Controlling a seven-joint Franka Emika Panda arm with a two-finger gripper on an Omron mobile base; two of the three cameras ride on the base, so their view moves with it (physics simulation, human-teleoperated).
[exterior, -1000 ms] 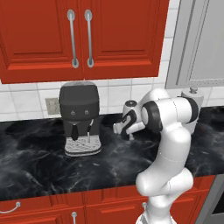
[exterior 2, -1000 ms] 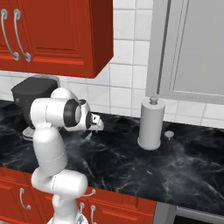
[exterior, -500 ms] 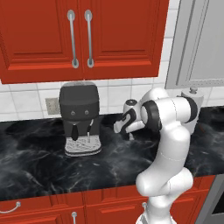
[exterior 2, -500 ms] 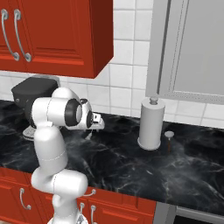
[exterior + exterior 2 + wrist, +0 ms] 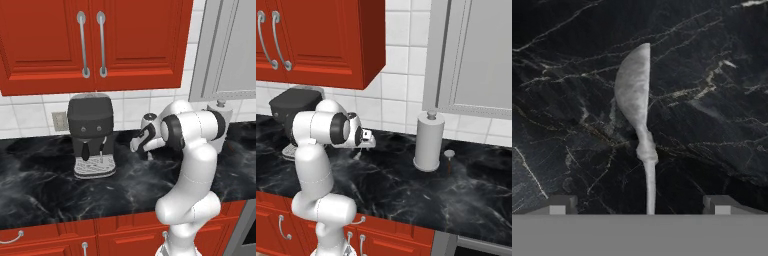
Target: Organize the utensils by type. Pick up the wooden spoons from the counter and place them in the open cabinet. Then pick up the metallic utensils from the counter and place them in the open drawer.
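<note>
A silver-grey metal utensil [image 5: 638, 107] lies flat on the black counter [image 5: 712, 75], its broad end pointing away and its thin handle running back between my fingertips. My gripper [image 5: 639, 205] hovers over it, open, with one tip on each side of the handle and nothing held. From the base cameras the gripper [image 5: 140, 145] [image 5: 367, 140] hangs low over the counter [image 5: 406, 190], to the right of the coffee machine. A wooden spoon [image 5: 449, 159] with a pale bowl and brownish handle lies beside the paper towel roll. The open drawer is out of view.
A black coffee machine [image 5: 91, 135] stands at the back of the counter, left of the gripper. A paper towel roll [image 5: 428, 142] stands on the right. Red wall cabinets [image 5: 95, 40] with shut doors hang above. A grey panelled door [image 5: 476, 55] fills the upper right.
</note>
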